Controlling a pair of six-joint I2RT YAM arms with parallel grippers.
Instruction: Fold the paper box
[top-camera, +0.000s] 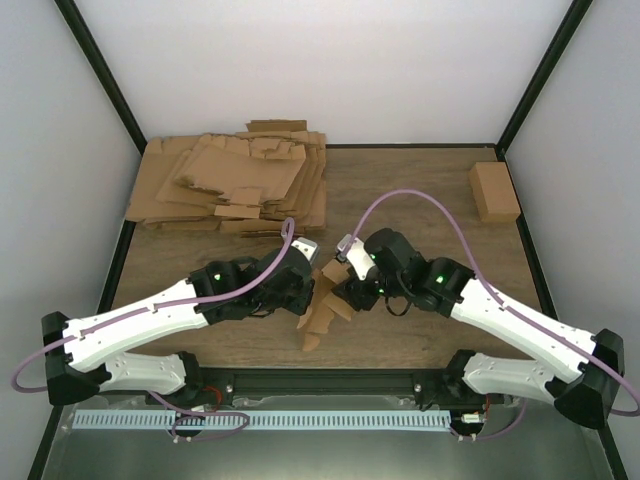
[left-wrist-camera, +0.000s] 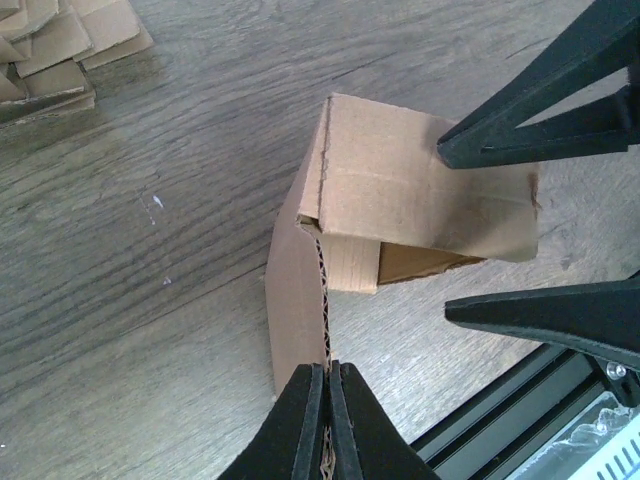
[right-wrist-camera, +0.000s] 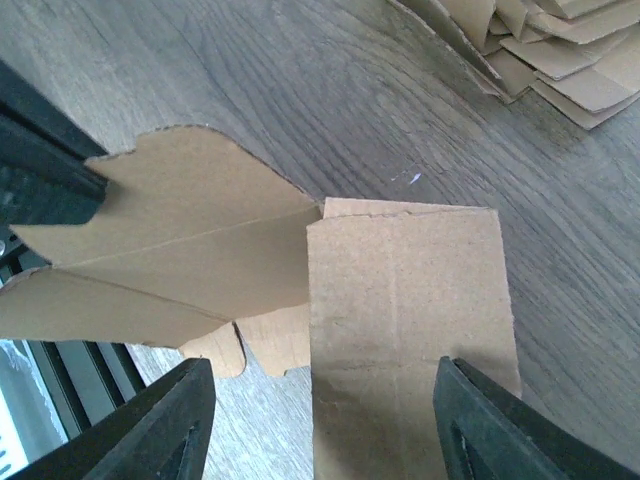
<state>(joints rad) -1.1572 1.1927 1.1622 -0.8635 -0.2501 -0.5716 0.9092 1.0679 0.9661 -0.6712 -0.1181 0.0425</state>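
1. The paper box (top-camera: 322, 300), half-formed, is held above the table (top-camera: 420, 190) near its front edge, between the two wrists.
2. The left gripper (left-wrist-camera: 327, 385) is clenched on the corrugated edge of one side wall, which runs straight away from its fingertips.
3. The right gripper (right-wrist-camera: 325, 400) is released, its jaws wide and straddling the top flap. The flap's long axis lies along the fingers. One fingertip may touch it, but the view leaves that unsure.
4. The right arm looks better placed to press the flap while the left steadies the wall.
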